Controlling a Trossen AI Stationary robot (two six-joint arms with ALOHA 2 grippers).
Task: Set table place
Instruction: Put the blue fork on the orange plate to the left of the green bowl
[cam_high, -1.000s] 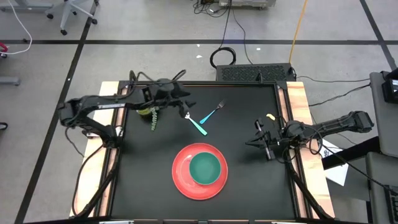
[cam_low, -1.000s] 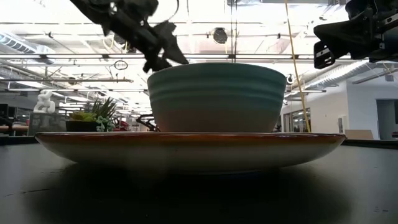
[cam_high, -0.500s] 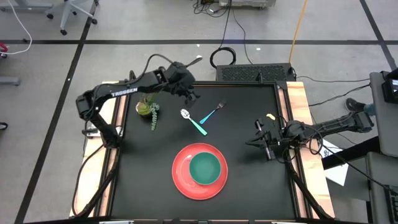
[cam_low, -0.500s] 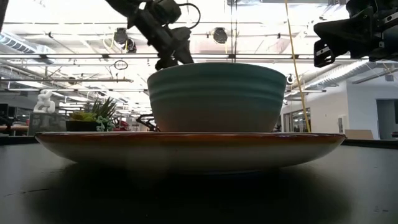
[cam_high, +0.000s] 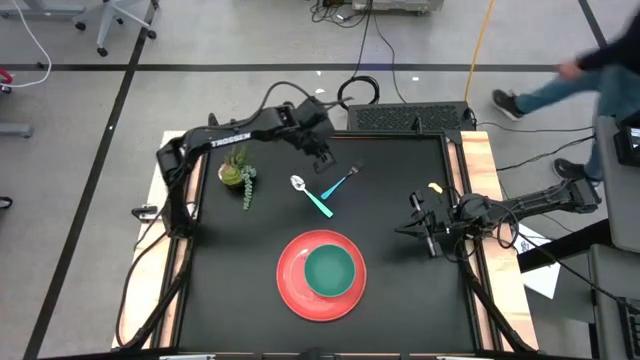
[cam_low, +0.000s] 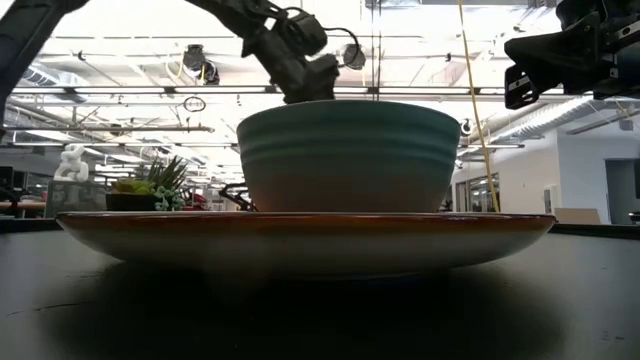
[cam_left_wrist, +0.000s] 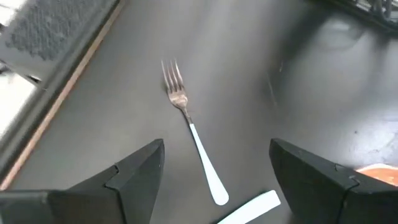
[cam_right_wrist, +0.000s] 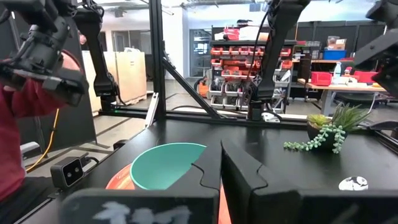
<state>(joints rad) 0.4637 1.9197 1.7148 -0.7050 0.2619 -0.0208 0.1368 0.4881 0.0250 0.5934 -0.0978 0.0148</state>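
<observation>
Two hands: left hand (cam_high: 322, 157), fingers apart, hovers above the fork (cam_high: 342, 181) near the surface's (cam_high: 400, 290) far edge; right hand (cam_high: 417, 228), fingers together, waits near the right edge.

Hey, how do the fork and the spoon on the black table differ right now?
The light-blue-handled fork lies farther from the red plate than the light-blue-handled spoon. The fork ends in metal tines pointing toward the table's far edge; the spoon ends in a rounded metal bowl pointing toward the potted plant. The open left gripper hovers nearer the fork than the spoon. Both lie flat on the table, handle ends nearly meeting.
</observation>
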